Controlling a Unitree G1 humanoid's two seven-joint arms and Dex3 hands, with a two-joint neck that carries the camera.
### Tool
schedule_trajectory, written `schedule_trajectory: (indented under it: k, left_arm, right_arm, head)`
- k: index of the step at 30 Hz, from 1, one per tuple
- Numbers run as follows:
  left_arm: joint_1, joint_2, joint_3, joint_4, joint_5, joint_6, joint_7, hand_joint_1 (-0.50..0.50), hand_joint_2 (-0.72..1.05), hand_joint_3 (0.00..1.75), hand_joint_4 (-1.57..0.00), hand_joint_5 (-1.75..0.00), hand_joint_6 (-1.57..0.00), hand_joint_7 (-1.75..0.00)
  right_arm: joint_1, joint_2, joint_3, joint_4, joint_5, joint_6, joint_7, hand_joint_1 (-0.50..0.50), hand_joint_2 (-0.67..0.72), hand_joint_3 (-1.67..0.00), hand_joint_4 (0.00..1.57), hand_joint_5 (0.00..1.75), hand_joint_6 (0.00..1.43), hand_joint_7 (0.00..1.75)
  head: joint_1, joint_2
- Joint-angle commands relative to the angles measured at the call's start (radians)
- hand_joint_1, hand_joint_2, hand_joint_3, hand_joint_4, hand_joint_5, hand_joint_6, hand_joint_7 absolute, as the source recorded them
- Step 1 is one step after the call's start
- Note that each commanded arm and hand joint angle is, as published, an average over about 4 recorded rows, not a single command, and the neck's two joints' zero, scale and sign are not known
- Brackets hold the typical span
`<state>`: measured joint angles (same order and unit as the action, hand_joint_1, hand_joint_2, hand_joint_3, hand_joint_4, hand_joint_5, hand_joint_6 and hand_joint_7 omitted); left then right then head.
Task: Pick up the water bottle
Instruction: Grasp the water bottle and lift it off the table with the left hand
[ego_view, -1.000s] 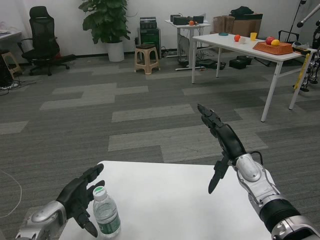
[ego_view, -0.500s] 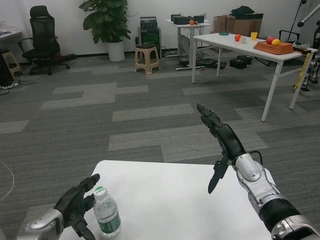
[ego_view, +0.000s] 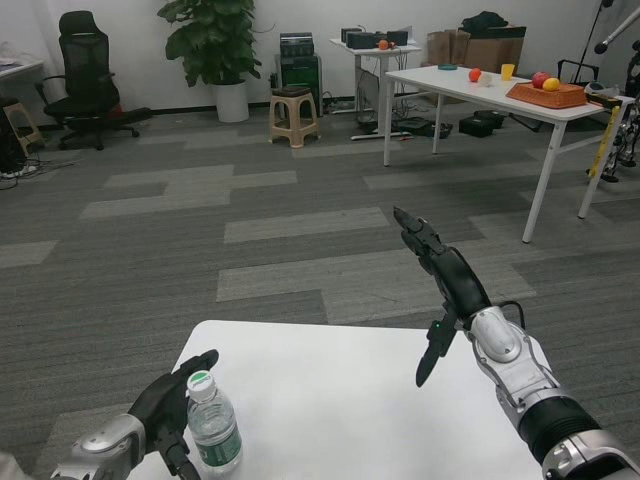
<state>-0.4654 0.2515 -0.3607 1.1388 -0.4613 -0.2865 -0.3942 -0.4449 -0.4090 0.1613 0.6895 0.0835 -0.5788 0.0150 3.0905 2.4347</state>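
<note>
Bottle: I see the water bottle (ego_view: 212, 427) standing upright near the front left edge of my table (ego_view: 340, 400), clear plastic with a white cap with a green mark on top
Left hand: my left hand (ego_view: 170, 410) sits right against the bottle's left side, one finger reaching over beside the cap and others curling down along the body; I cannot tell from here whether it has a real hold or only touches, and the bottle's base is on the table
Right hand: my right hand (ego_view: 440, 290) hangs in the air above the right part of the table, well apart from the bottle, fingers held close together and pointing up and away, thumb hanging down, nothing in it
Table: white top with rounded corners, only the bottle on it
Floor: grey carpet (ego_view: 200, 230) in lighter and darker strips stretching away from me
Far left: a black office chair (ego_view: 85, 75) by the wall
Back wall: a big potted plant (ego_view: 215, 50) in a white pot, a small beige stool (ego_view: 293, 115) near it
Far right: a second white table (ego_view: 500, 95) with a tray of fruit (ego_view: 545, 92) and a yellow cup (ego_view: 507, 71) on top
</note>
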Motion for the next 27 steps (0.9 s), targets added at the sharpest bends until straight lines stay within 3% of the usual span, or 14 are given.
schedule_trajectory:
  k: [1,15,23,24,27]
  left_arm:
    - [-0.018,0.0,-0.011,0.009,0.01,0.0,0.018,-0.5,-0.64,0.04,0.0,0.0,0.0,0.0]
    - [-0.025,-0.01,-0.014,0.009,0.042,0.006,0.052,-0.5,-0.64,0.09,0.0,0.0,0.0,0.0]
    - [-0.025,-0.015,-0.014,0.009,0.042,0.003,0.079,-0.5,-0.72,0.09,0.0,0.0,0.0,0.0]
    - [-0.025,-0.016,-0.014,0.009,0.042,0.002,0.081,-0.49,-0.72,0.09,0.0,0.0,0.0,0.0]
    - [-0.027,-0.019,-0.016,0.009,0.041,-0.003,0.092,-0.33,-0.72,0.07,0.0,0.0,0.0,0.0]
  right_arm:
    - [0.0,-0.001,-0.003,-0.01,0.005,-0.003,-0.004,-0.46,0.66,0.0,0.0,0.0,0.0,0.0]
    - [0.0,0.001,-0.003,-0.006,0.005,-0.003,-0.004,-0.46,0.66,0.0,0.0,0.0,0.0,0.0]
    - [0.0,0.001,-0.002,-0.004,0.005,-0.003,-0.004,-0.46,0.66,0.0,0.0,0.0,0.0,0.0]
    - [0.0,0.001,-0.002,-0.004,0.005,-0.003,-0.004,-0.46,0.66,0.0,0.0,0.0,0.0,0.0]
    - [0.0,0.001,-0.001,-0.003,0.005,-0.003,-0.004,-0.46,0.66,0.0,0.0,0.0,0.0,0.0]
  head:
    - [-0.001,-0.002]
    - [0.002,-0.003]
    - [0.005,-0.002]
    - [0.006,-0.001]
    - [0.007,-0.001]
